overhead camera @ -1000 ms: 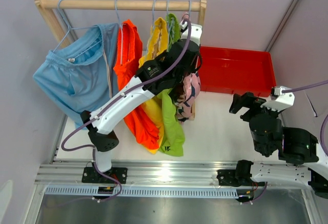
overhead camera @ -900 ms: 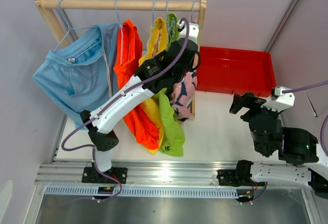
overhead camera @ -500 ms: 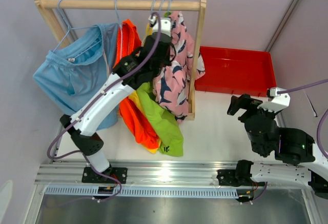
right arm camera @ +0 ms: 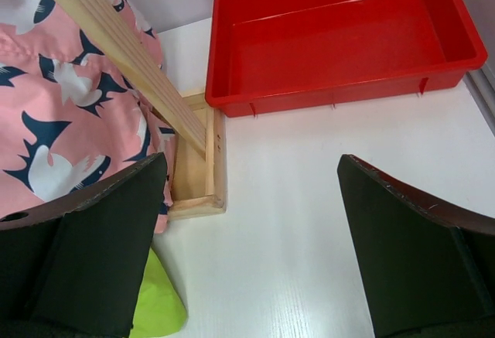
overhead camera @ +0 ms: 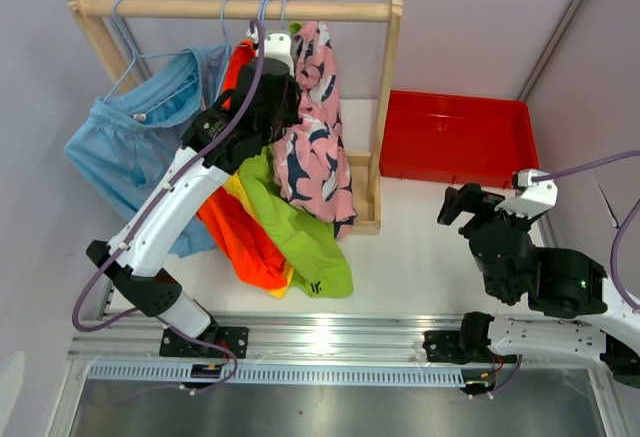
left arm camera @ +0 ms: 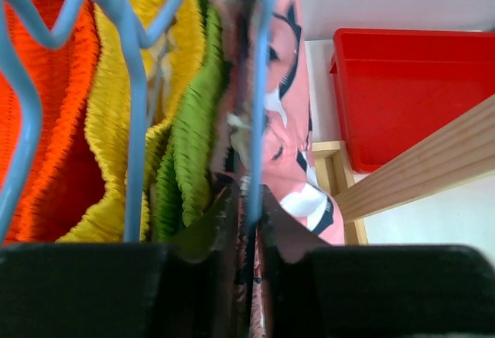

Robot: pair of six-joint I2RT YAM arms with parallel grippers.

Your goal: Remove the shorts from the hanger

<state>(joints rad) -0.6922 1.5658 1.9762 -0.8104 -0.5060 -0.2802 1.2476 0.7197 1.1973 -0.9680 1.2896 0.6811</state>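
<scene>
Five shorts hang bunched on blue hangers (overhead camera: 265, 12) from the wooden rod (overhead camera: 180, 7): light blue shorts (overhead camera: 140, 152), orange-red shorts (overhead camera: 235, 242), yellow shorts (left arm camera: 116, 145), lime green shorts (overhead camera: 300, 247) and pink shorts with navy pattern (overhead camera: 315, 132). My left gripper (overhead camera: 272, 37) is up at the rod. In the left wrist view my left gripper (left arm camera: 249, 206) is shut on the blue hanger wire (left arm camera: 259, 83) at the pink shorts' (left arm camera: 290, 121) waistband. My right gripper (overhead camera: 460, 202) stands open above the table, right of the rack; nothing sits in the right gripper (right arm camera: 251, 199).
A red tray (overhead camera: 455, 137) lies at the back right, also the red tray (right arm camera: 340, 36). The rack's right wooden post (right arm camera: 116, 44) and its foot (right arm camera: 197, 175) stand between the shorts and the tray. The rack's left post (overhead camera: 95, 37) leans by the wall.
My left arm has slid left along the rod, dragging the pink shorts and the neighbouring hangers with it; the pink shorts now hang spread out. The right arm shifted slightly left.
</scene>
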